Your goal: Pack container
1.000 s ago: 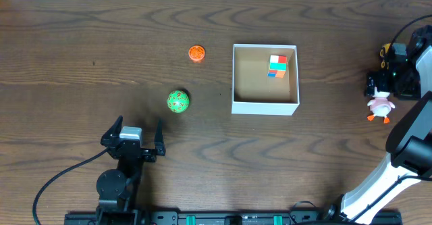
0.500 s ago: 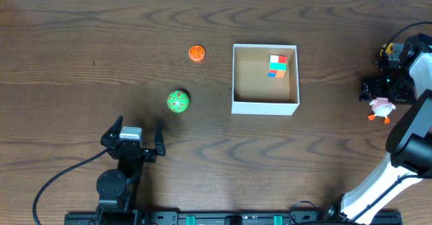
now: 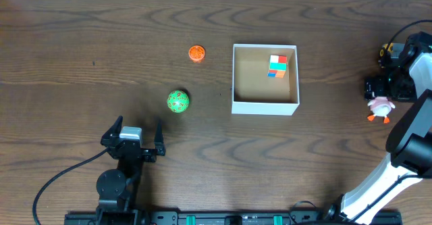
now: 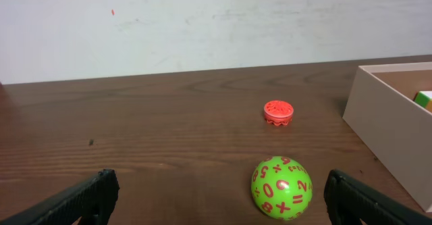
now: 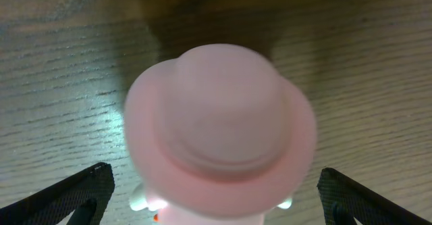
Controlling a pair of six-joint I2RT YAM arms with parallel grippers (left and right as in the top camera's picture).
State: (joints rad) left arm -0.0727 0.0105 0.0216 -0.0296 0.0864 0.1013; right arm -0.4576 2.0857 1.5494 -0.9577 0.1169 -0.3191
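Observation:
The container (image 3: 264,107), a square white box with a brown inside, sits right of centre and holds a multicoloured cube (image 3: 277,65); its wall shows in the left wrist view (image 4: 391,137). A green number ball (image 3: 178,101) (image 4: 281,188) and a small orange toy (image 3: 196,53) (image 4: 278,112) lie to its left. My left gripper (image 3: 132,132) (image 4: 219,198) is open and empty, near the ball. A pink-hatted duck toy (image 3: 381,107) (image 5: 221,123) stands at the far right. My right gripper (image 3: 387,87) (image 5: 216,191) is open, directly above it, its fingers either side and apart from it.
A small yellow and black thing (image 3: 386,49) lies beyond the right gripper near the table's right edge. A pale wall stands behind the table in the left wrist view. Dark wooden tabletop (image 3: 101,42) lies all round.
My right gripper has shifted slightly over the duck toy, first toward the left and then back. The duck, the other toys and the left arm have not moved.

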